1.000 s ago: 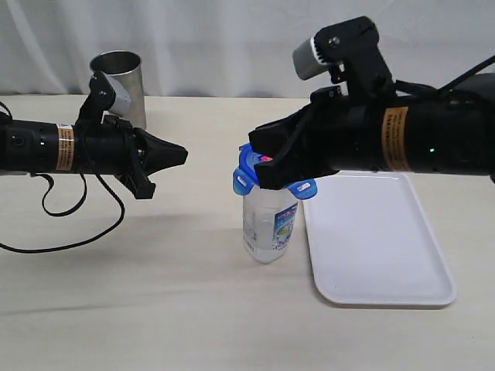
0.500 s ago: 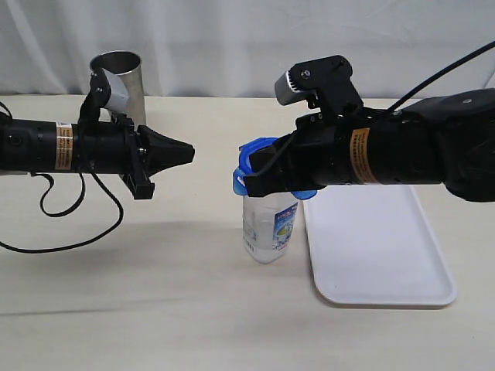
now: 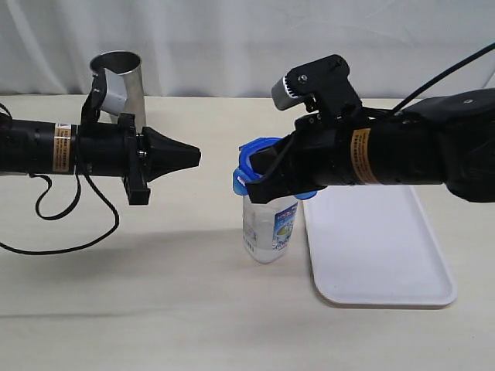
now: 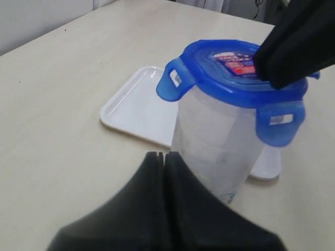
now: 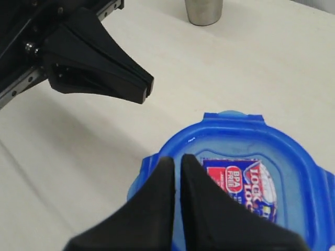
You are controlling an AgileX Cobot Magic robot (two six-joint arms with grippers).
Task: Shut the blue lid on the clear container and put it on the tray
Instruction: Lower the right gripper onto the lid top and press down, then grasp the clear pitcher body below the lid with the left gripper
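I see the blue lid (image 4: 209,78) sitting on the clear container (image 3: 269,228), which stands on the table (image 3: 178,309) just beside the tray (image 3: 379,255), not on it. My right gripper (image 5: 175,162), jaws pressed together, seems to touch the lid's top. The left gripper (image 3: 193,157), jaws likewise together, hovers apart from the container.

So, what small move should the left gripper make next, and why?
Probably ease the shut left gripper forward to the lid flap facing it and push that flap down. The blue lid sits on the clear container, the shut right gripper seems to press on its top, yet the flaps stick out, unlatched.
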